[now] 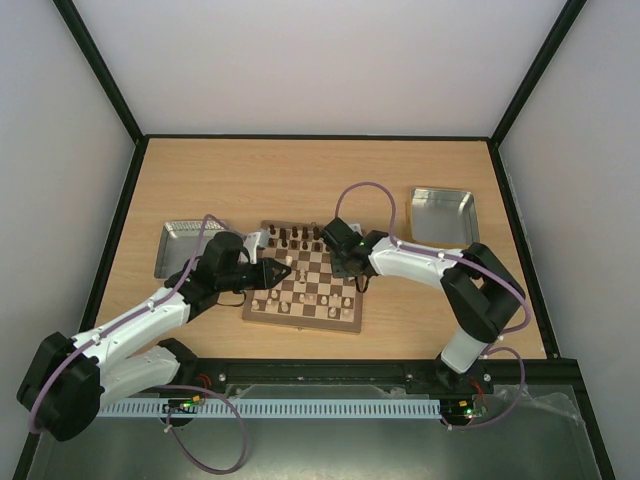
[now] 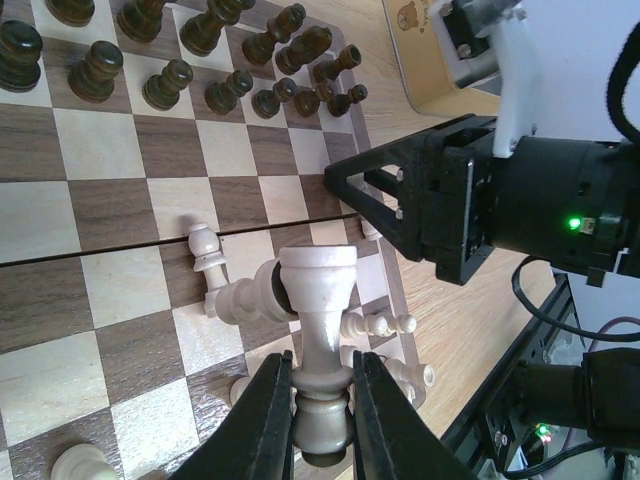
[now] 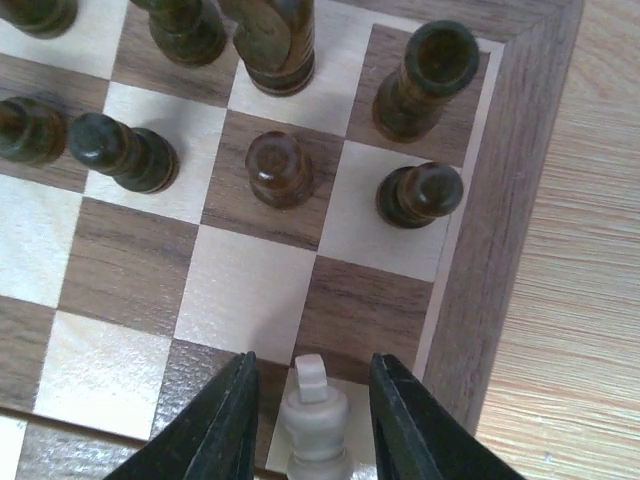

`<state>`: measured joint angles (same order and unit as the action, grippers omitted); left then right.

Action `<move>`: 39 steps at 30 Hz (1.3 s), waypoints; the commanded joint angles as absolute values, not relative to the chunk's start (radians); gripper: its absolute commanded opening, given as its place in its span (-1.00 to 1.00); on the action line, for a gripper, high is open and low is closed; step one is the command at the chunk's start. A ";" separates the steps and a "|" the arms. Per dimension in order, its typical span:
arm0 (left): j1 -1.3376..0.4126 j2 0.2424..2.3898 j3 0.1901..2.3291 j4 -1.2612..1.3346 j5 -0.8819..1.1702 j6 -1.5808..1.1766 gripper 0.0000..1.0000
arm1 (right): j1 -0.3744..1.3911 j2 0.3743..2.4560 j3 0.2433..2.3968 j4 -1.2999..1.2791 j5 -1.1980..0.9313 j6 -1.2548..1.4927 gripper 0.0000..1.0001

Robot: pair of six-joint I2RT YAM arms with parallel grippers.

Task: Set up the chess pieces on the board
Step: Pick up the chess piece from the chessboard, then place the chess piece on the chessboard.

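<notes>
My left arm reaches low from the left over the board (image 1: pixel 300 322). My left pincer (image 2: pixel 322 375) is clenched on a tall cream piece (image 2: pixel 318 290). My right arm bends in from the right. My right pincer (image 3: pixel 313 375) stands released, its fingers either side of a second cream piece (image 3: pixel 312 420) on a square beside the border. Only my left wrist view shows toppled cream chessmen (image 2: pixel 215 275). Only the overhead view shows both elbows.
</notes>
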<state>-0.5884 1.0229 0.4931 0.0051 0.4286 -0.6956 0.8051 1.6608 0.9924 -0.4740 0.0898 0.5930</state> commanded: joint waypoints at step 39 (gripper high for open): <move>-0.556 1.000 0.574 -0.050 0.516 -0.706 -0.90 | 1.019 0.897 0.423 0.494 0.055 0.528 -0.79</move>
<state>-0.5613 1.0161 0.5240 -0.0372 0.4686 -0.7147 0.9794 0.9089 0.4450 0.3225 0.0353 0.4904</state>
